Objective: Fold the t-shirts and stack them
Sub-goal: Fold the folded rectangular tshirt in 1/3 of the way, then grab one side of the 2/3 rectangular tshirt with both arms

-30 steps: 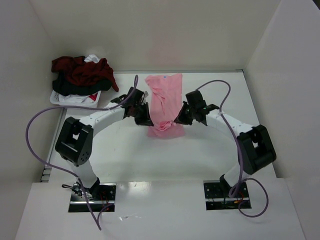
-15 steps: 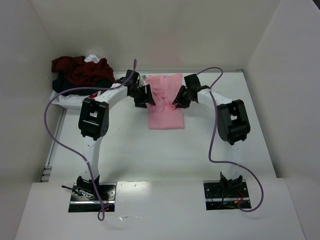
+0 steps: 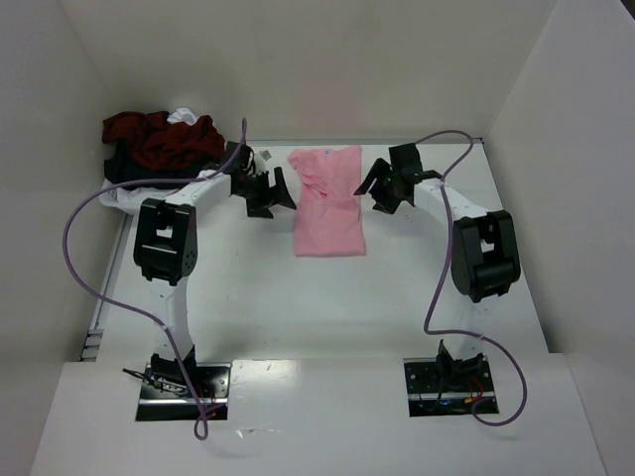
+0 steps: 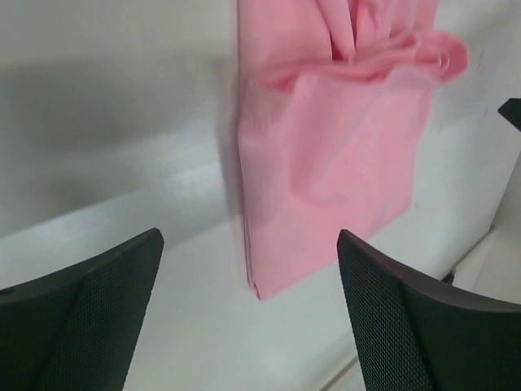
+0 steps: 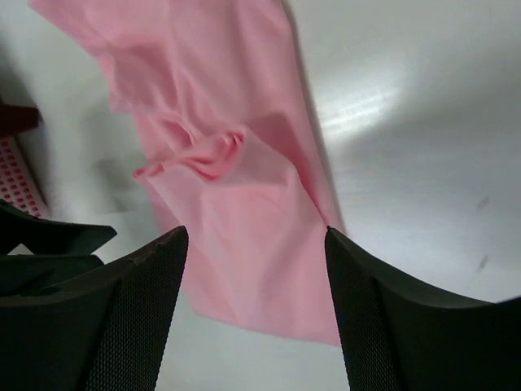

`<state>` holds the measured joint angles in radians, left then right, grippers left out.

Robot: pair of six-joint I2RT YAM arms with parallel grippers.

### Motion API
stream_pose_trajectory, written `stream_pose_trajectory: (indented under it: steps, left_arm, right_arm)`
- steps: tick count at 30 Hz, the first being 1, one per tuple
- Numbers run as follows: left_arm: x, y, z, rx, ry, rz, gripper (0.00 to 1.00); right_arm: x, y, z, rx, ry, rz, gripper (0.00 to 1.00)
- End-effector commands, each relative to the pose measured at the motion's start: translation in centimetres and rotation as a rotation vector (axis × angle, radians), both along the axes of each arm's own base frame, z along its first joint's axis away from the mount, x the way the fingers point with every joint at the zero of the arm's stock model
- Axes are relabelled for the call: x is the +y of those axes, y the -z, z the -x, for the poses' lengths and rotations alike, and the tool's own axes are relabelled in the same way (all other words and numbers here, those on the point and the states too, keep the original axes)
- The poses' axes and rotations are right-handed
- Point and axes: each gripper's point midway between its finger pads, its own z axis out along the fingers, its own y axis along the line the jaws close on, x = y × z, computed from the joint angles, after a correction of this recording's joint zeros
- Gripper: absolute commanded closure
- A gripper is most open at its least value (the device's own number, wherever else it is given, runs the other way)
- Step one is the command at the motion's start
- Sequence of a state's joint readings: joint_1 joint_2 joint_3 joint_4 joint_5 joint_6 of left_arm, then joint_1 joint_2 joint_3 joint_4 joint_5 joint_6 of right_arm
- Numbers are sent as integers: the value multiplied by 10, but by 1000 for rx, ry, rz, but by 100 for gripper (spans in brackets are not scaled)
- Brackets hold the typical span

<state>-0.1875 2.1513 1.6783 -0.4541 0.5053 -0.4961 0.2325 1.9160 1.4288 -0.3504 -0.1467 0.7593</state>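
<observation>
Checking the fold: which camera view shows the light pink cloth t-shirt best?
The top external view: the whole light pink cloth t-shirt lies in frame. Both wrist views show it close up but cut off at the frame edge.

The pink t-shirt [image 4: 326, 147] seen between the jaws of the left gripper [image 4: 248, 244] and of the right gripper [image 5: 256, 236] is soft matt cloth, smooth where it lies flat and creased at its bunched fold. The jaws' inner faces are matt black with a fine dotted grain. The table [image 4: 122, 179] under the jaws is smooth, white and faintly glossy.
</observation>
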Motion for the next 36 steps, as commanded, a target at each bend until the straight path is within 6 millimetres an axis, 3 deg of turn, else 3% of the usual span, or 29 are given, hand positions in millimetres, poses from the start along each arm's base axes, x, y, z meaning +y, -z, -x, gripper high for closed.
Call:
stream_pose_trajectory:
  steps: [1,3,4,6,7,11,14,24,28,36]
  left_arm:
    - [-19,-21,33,-30,93,47,5]
    - [-27,-2,59,20,123,38,8]
    - [-30,-4,68,28,127,50,8]
    - [-40,0,83,46,130,62,9]
    - [-36,7,94,70,116,52,9]
    - [-46,18,112,86,126,26,12]
    - [-51,21,114,91,117,5,15]
    - [-41,42,109,103,38,-55,28]
    - [-41,39,105,96,25,-56,33]
    - [-41,47,106,120,34,-70,67]
  right_arm:
    - [-2,4,32,20,-28,2,26]
    - [-1,16,52,62,-45,2,26]
    - [-4,25,70,93,-51,2,28]
    - [2,31,88,110,-67,0,28]
    - [7,43,105,144,-89,10,28]
    - [11,52,121,157,-112,15,29]
    - [12,51,119,147,-112,12,31]
    - [9,53,117,128,-117,35,44]
    - [10,55,112,127,-124,40,52]
    - [15,70,113,173,-141,28,79]
